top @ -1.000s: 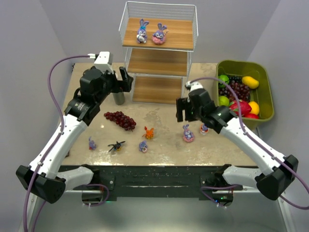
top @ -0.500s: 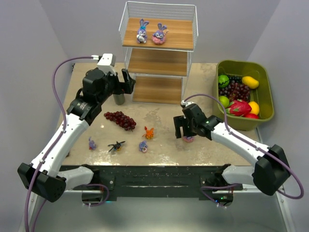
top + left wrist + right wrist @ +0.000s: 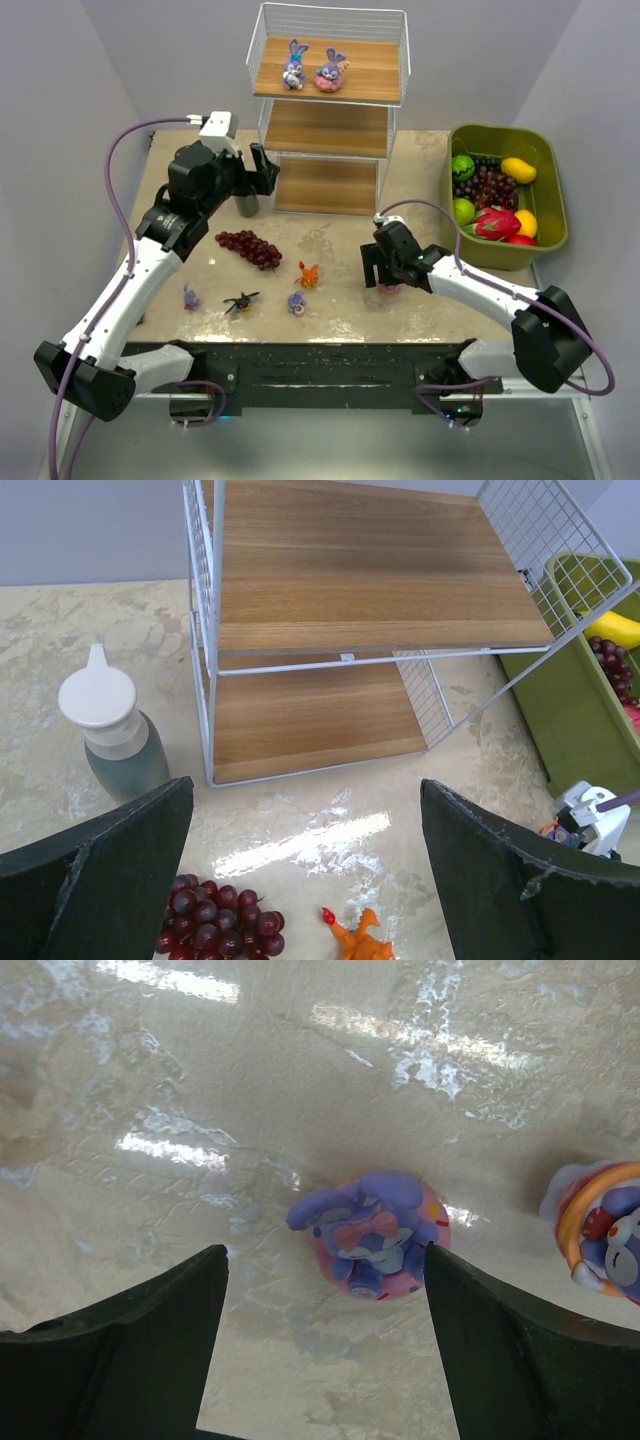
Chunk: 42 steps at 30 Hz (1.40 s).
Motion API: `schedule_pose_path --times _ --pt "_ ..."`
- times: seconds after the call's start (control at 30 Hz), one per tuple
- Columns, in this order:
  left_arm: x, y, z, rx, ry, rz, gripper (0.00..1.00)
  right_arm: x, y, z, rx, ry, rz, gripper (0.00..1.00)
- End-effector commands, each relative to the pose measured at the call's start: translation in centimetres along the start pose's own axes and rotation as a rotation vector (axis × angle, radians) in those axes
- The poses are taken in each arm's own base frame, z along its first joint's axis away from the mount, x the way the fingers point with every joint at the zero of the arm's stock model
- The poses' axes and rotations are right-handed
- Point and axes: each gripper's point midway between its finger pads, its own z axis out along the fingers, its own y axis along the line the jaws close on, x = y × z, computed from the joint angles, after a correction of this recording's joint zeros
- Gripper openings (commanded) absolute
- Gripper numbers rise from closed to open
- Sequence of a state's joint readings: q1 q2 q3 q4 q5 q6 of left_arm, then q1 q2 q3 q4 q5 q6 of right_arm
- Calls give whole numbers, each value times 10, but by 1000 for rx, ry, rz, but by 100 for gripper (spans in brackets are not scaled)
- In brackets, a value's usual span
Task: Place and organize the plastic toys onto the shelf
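Beige marbled tabletop [image 3: 330, 225] is filling the scene between grey walls, with the arm bases sitting at 7 and 5 o'clock. The shelf [image 3: 375, 75] is standing at 12 o'clock, its lower two boards showing bare in the left wrist view. Its top board is carrying two purple-blue bunnies side by side, one [image 3: 293, 65] just left of the other [image 3: 329, 72].

The left arm is rising from 7 o'clock, bending at the elbow and holding its wrist high, pointing toward the shelf's lower tiers. The left gripper [image 3: 264, 168] is hanging with its jaws spread wide and nothing between them.

The right arm is stretching low from 5 o'clock toward the table's centre with its wrist tipped downward. The right gripper [image 3: 383, 272] is standing wide apart astride a pink-ringed bunny [image 3: 370, 1235]. The fingers [image 3: 130, 1340] appear to be clear of it, though the contact is hard to judge. Another ringed toy [image 3: 605, 1230] is sitting just to 3 o'clock of that bunny.

An olive bin [image 3: 548, 235] of fruit is resting at 3 o'clock. A capped bottle [image 3: 115, 730] is standing beside the shelf's left post, and a grape bunch [image 3: 250, 247] is lying at 6 o'clock of it.

Toward 7 o'clock, an orange creature [image 3: 309, 273], a ringed bunny [image 3: 297, 303], a black bug [image 3: 240, 300] and a small purple bunny [image 3: 190, 297] are sitting apart on the tabletop.
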<state>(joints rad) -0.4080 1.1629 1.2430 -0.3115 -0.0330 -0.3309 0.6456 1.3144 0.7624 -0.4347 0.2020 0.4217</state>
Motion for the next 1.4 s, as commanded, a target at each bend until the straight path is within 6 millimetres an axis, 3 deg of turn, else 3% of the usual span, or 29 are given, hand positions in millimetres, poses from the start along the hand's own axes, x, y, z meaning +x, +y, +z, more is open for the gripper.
schedule_pose_path --times 0.0,0.2,0.63,1.07,1.23,1.3,1.37 --pt "-7 1 -6 0 -30 1 99 -22 -5 11 33 -106 -13 82" --pt "-5 2 -5 -2 -32 2 100 -37 -9 17 80 -118 -30 81" --pt "-3 4 -3 -8 -34 7 100 -27 -11 23 102 -58 -21 81" --pt "21 -10 10 67 55 -42 100 -57 5 -21 46 -94 129 79" --pt "50 -9 10 80 150 -53 100 -69 31 -41 -128 -124 56 76" --pt "69 -2 7 56 209 -53 100 -78 50 -50 -240 -161 -12 75" --pt "76 4 3 30 225 -45 100 -82 77 -65 -369 -206 -63 75"
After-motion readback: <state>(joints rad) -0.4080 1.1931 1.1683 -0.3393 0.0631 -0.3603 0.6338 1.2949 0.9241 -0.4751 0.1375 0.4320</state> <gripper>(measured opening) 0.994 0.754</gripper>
